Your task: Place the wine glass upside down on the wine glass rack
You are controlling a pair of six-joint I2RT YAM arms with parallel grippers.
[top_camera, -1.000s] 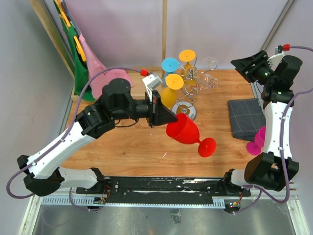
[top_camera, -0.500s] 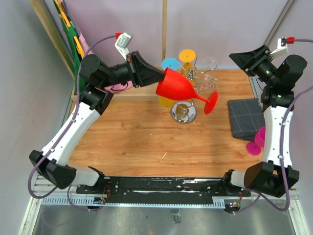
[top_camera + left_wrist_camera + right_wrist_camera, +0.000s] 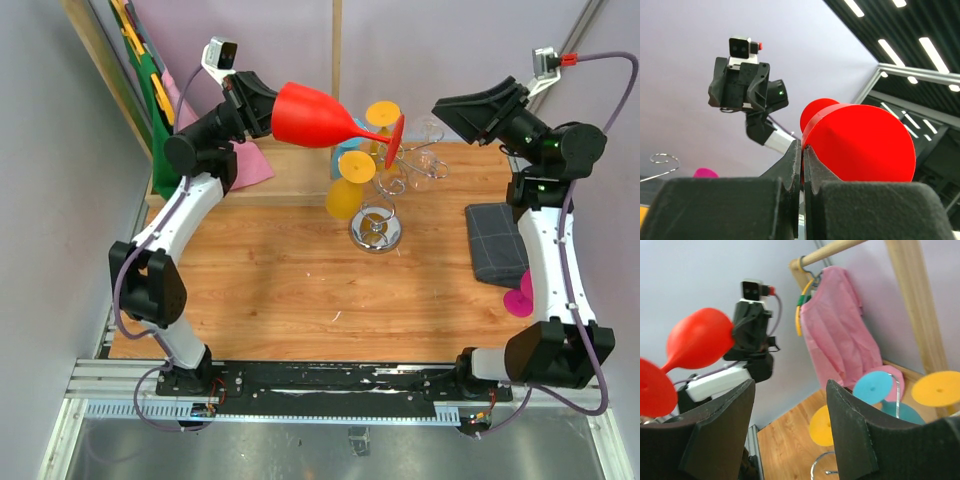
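Observation:
My left gripper [image 3: 270, 108] is shut on the rim of the red wine glass [image 3: 312, 116]. It holds the glass high and nearly level, with the foot [image 3: 395, 140] pointing right over the top of the chrome wine glass rack [image 3: 402, 168]. In the left wrist view the fingers [image 3: 795, 160] pinch the red bowl [image 3: 860, 140]. Two yellow glasses [image 3: 356, 168] hang on the rack, and a blue foot [image 3: 879, 385] shows in the right wrist view. My right gripper [image 3: 468, 112] is open and empty, raised to the right of the rack and facing it [image 3: 790, 385].
The rack's round mirrored base [image 3: 375, 230] stands at the table's back middle. A clear glass [image 3: 430, 130] is at the rack's far side. A grey folded cloth [image 3: 505, 240] and a magenta glass [image 3: 520, 298] lie at the right. Pink and green garments [image 3: 180, 120] hang at the back left.
My left arm has lifted the red glass up and back, so its foot is now above the rack. My right gripper has swung left toward the rack.

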